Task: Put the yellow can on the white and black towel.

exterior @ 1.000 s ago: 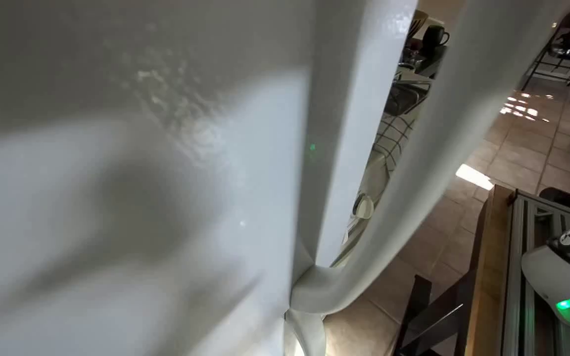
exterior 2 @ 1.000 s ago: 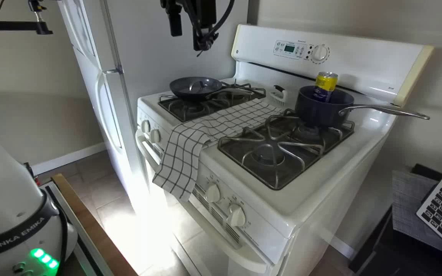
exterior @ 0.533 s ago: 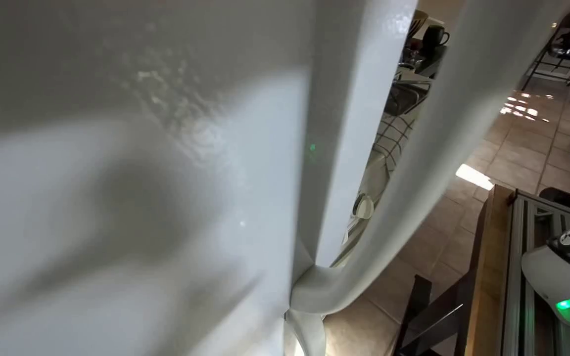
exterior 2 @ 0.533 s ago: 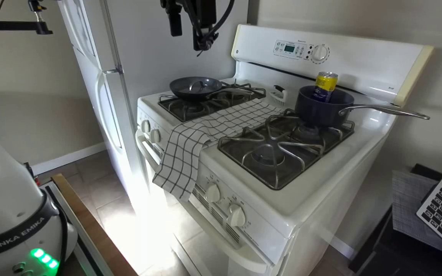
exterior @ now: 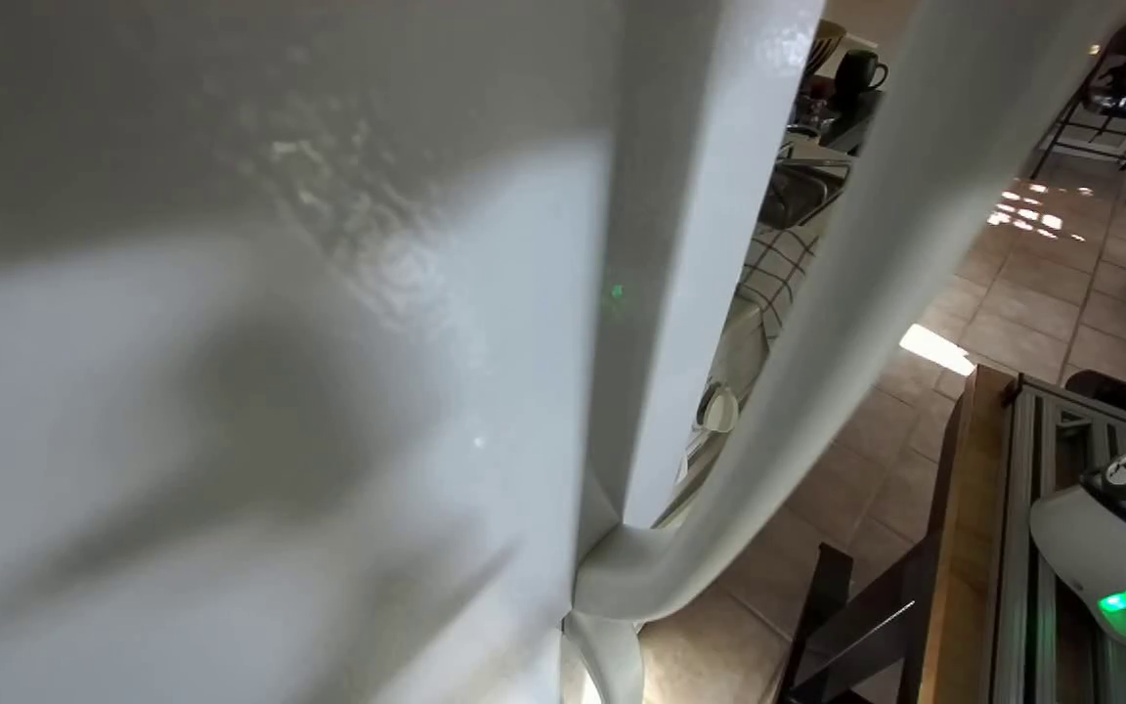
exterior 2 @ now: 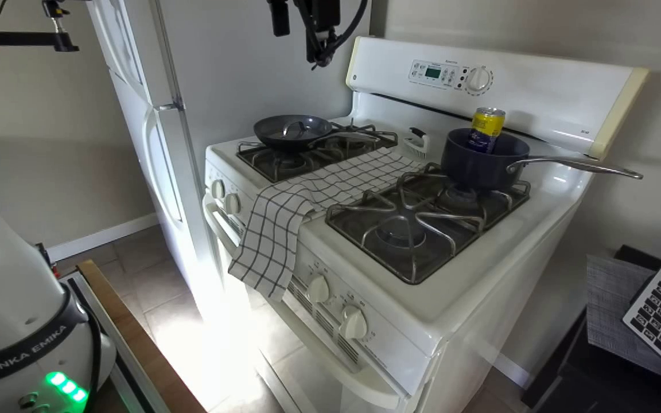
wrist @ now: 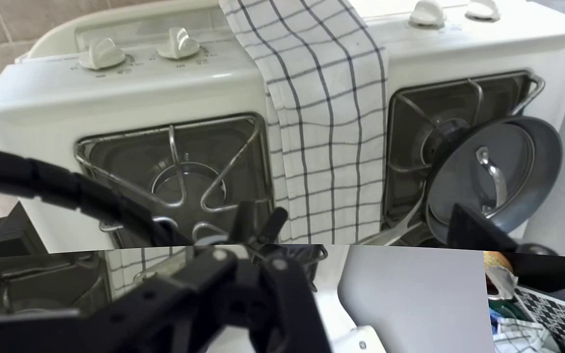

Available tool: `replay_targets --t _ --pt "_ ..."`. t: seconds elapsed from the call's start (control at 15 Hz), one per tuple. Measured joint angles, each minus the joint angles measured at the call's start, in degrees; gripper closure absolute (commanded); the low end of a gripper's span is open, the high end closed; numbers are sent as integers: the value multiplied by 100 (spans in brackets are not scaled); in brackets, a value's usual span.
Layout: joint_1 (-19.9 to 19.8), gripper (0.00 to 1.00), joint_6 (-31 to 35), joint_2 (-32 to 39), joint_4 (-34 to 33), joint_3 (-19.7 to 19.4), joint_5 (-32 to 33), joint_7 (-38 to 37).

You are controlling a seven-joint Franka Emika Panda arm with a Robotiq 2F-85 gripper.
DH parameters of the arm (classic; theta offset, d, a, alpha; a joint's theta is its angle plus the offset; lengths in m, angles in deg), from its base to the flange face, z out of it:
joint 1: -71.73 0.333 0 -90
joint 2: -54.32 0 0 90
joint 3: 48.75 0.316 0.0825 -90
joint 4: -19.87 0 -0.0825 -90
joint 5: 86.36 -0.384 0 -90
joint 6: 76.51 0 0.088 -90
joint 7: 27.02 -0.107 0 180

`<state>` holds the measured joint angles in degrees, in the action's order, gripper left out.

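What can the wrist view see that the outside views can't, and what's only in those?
Only the wrist view: a crumpled white checked cloth at bottom right, beside something green too blurry to name.
Only the exterior views: the yellow-and-blue metal can and the white robot base with green lights.
Both: the white towel with black grid lines and the round dark frying pan.

Kitchen: household in look, fitted for cooking.
Stove (exterior 2: 468,269): white, below the gripper (exterior 2: 297,46), with burners (exterior 2: 402,230) and control knobs (exterior 2: 318,288).
Frying pan (exterior 2: 279,141) and saucepan (exterior 2: 479,169): on the burners, both lower than the gripper.
Refrigerator (exterior 2: 233,86): white, with a long door handle (exterior: 861,293), to one side of the gripper, in both exterior views.
Checked towel (exterior 2: 330,186): draped over the stove between the burners, below the gripper.
Tile floor (exterior 2: 135,272): far below the gripper, beside the refrigerator.
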<state>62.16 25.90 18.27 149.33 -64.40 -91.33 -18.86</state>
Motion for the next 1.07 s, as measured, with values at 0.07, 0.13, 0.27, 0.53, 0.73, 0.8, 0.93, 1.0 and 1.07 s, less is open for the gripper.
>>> replay_targets --t 0.07,0.13,0.27,0.53,0.73,0.8,0.93,1.0,1.07 --pt "12 0 134 127 -109 -34 -95 16" --pt "21 0 246 264 -227 -56 -160 34" --pt "42 0 464 611 -543 -78 -177 130" --pt "47 0 957 1550 -1473 -71 -18 385" --pt "44 0 1579 2400 -2269 -64 270 522" --pt "37 0 1764 2674 -2507 -65 287 557" --pt "14 0 2092 3251 -3013 -67 271 562" --pt "-9 0 2176 3528 -3263 -65 234 550" --pt "-29 0 2197 3758 -3481 -64 204 548"
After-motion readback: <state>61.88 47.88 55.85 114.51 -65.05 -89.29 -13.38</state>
